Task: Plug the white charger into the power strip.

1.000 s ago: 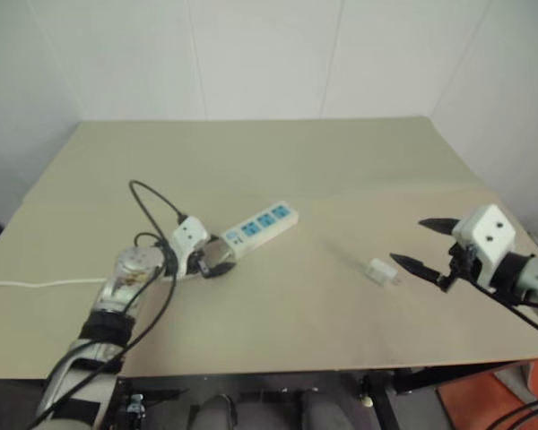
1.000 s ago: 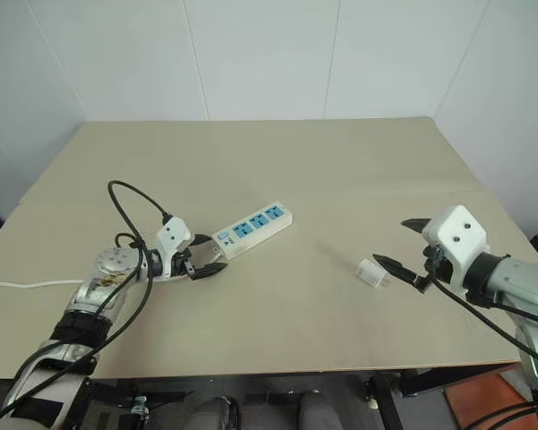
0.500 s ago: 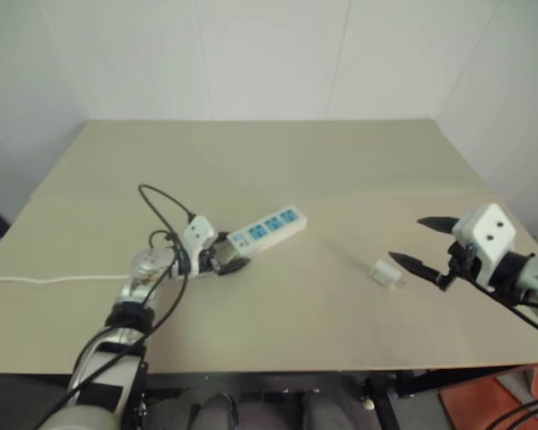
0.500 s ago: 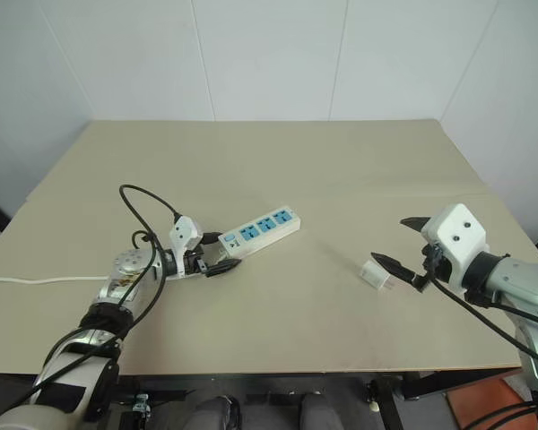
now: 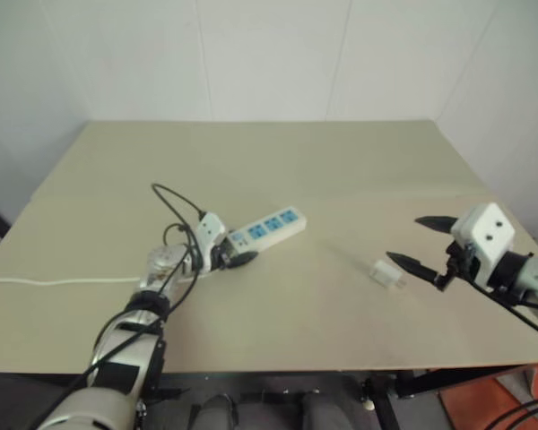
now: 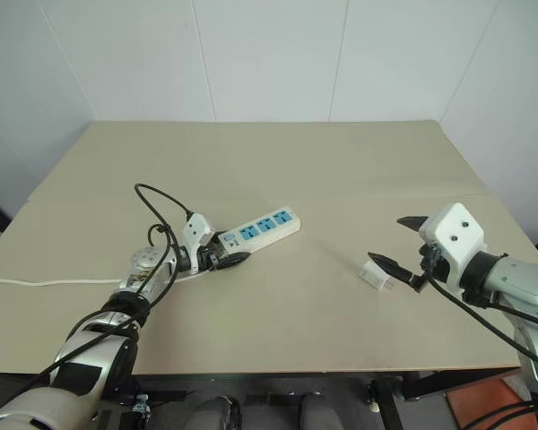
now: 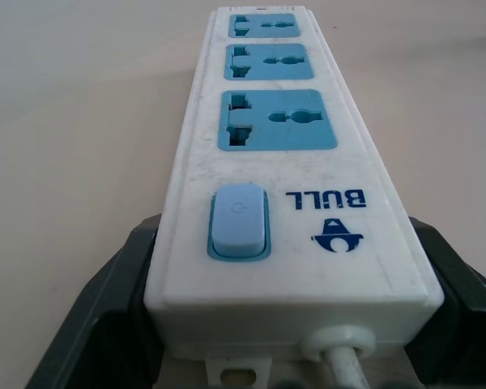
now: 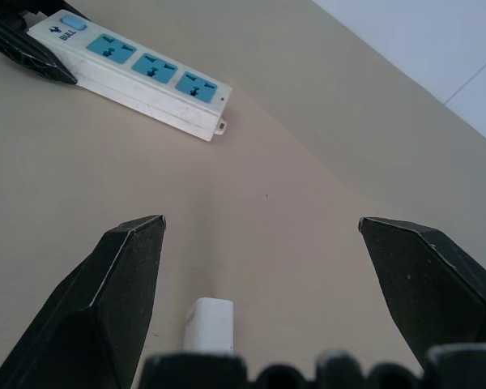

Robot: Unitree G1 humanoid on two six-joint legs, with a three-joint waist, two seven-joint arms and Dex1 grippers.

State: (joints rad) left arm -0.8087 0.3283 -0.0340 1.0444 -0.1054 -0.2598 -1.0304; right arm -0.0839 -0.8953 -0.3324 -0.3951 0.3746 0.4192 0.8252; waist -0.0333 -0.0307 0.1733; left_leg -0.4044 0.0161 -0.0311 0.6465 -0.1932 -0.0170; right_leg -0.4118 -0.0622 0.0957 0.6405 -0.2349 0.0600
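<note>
Bench (image 5: 341, 161): broad tan top, seam line running across its right half.

Power strip (image 6: 260, 226): lies flat left of bench centre, angled, three blue outlets along its top. In the left wrist view the switch end carries a blue button (image 7: 238, 222) and a blue logo; thin white cord (image 5: 54, 281) trails off toward the bench's left edge.

Left pincer (image 6: 226, 260): closing on the switch end of the power strip, one black finger (image 7: 105, 312) beside each long side.

Right pincer (image 5: 418, 244): released, fingers spread wide, hovering over the right part of the bench.

White charger (image 5: 386, 273): lies on the bench just beside the right pincer's lower fingertip, well apart from the power strip. Contact cannot be told.
</note>
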